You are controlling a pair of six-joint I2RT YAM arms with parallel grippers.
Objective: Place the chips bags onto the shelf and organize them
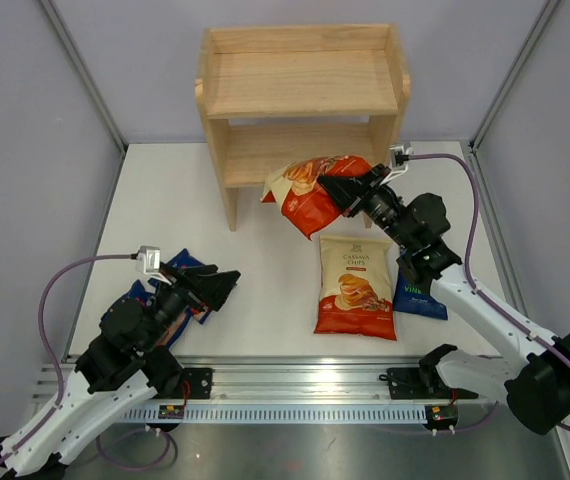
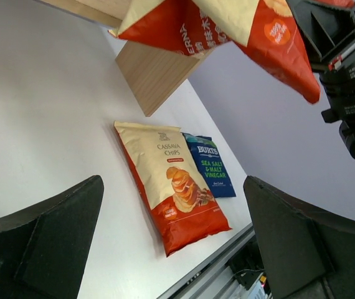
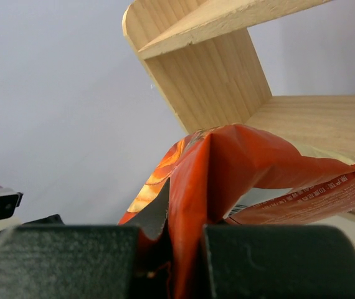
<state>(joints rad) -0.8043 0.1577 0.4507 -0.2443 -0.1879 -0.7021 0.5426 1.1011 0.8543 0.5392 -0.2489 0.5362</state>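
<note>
My right gripper [image 1: 350, 190] is shut on the edge of a cream-and-red Cassava Chips bag [image 1: 307, 192], which hangs in the air in front of the wooden shelf's [image 1: 300, 90] lower tier. In the right wrist view the bag's [image 3: 246, 174] crimped seam is pinched between the right gripper's [image 3: 187, 261] jaws. A second Cassava bag [image 1: 355, 285] lies flat on the table, with a dark blue Burts bag [image 1: 420, 300] to its right, partly under the right arm. My left gripper [image 1: 215, 285] is open and empty above blue Burts bags [image 1: 148, 294] at the left, which the arm mostly hides.
Both shelf tiers look bare. In the left wrist view, the flat Cassava bag [image 2: 174, 187] and the Sea Salt & Malt Vinegar bag [image 2: 208, 165] lie near the table's front rail. The shelf's side panel [image 2: 156, 75] stands behind them, and the held bag [image 2: 227, 31] hangs overhead.
</note>
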